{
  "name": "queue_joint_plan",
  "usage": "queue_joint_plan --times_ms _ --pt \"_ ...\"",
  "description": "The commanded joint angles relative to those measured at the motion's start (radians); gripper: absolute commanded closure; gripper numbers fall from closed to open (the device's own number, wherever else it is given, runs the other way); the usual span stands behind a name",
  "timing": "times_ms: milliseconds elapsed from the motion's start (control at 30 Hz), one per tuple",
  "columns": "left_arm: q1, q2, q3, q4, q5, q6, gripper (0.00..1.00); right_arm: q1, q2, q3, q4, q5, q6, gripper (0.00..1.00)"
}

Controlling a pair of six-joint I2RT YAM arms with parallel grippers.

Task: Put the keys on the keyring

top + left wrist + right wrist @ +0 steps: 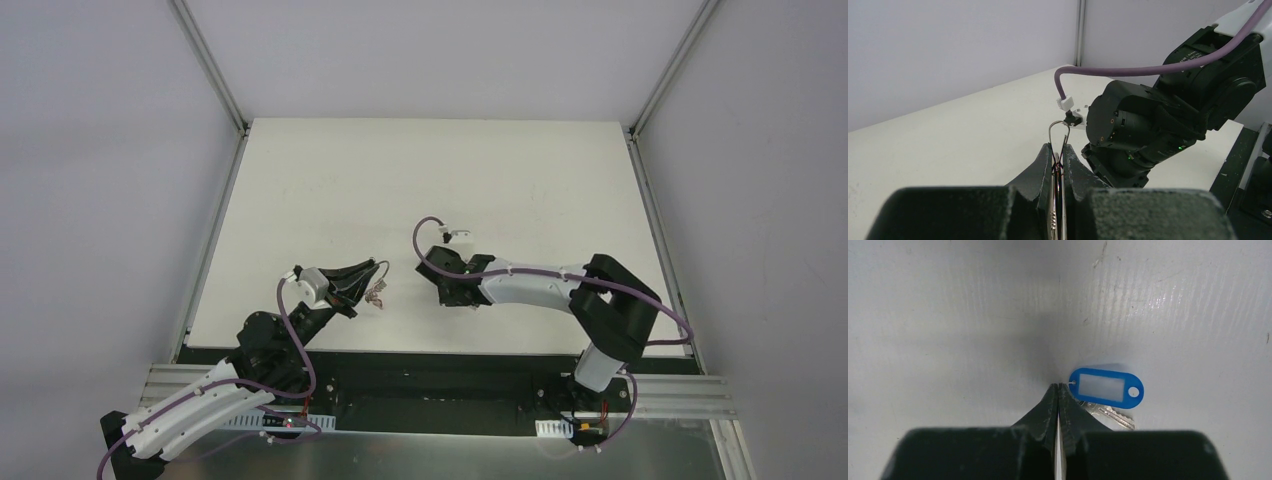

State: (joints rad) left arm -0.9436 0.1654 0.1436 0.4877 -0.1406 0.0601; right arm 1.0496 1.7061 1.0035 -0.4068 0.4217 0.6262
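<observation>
My left gripper [1058, 150] is shut on the keyring [1049, 132], a thin silver ring seen edge-on and sticking up past the fingertips. In the top view that gripper [372, 271] hovers over the table's near left, and a fan of small silver keys [377, 293] hangs under it. A key with an oblong blue plastic tag [1108, 388] lies flat on the table, its silver blade [1115, 416] partly under my right finger. My right gripper [1058, 386] is shut, tips down at the table and touching the left end of the blue tag. Nothing shows between its tips.
The right arm's black wrist [1148, 130] is close in front of the left gripper, with a purple cable [1128, 71] looping over it. The white table [430, 170] stretches back to grey walls. A metal rail [660, 395] runs along the near edge.
</observation>
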Motion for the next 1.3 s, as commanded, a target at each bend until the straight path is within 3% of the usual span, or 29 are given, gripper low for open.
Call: queue_joint_plan --times_ms 0,167,433,767,1067,1167,1267 --pt "-0.009 -0.001 0.049 0.043 -0.011 -0.017 1.0 0.017 -0.011 -0.075 -0.038 -0.113 0.029 1.0" --pt "-0.009 -0.003 0.049 0.04 -0.013 -0.016 1.0 0.027 -0.112 -0.114 0.024 -0.124 0.03 1.0" --pt "-0.009 -0.018 0.049 0.035 -0.01 -0.018 1.0 0.003 -0.416 -0.197 0.093 -0.177 0.025 1.0" --pt "-0.01 -0.034 0.046 0.04 0.02 -0.025 1.0 -0.067 -0.713 -0.368 0.357 -0.473 0.081 1.0" --pt "-0.01 -0.051 0.041 0.072 0.163 -0.05 1.0 -0.103 -0.744 -0.454 0.764 -0.801 0.111 1.0" --pt "-0.009 -0.034 0.054 0.071 0.23 -0.056 1.0 -0.103 -0.729 -0.408 0.766 -0.872 0.073 1.0" --pt "-0.009 -0.005 0.084 0.031 0.247 -0.056 1.0 -0.099 -0.712 -0.319 0.658 -0.913 0.01 1.0"
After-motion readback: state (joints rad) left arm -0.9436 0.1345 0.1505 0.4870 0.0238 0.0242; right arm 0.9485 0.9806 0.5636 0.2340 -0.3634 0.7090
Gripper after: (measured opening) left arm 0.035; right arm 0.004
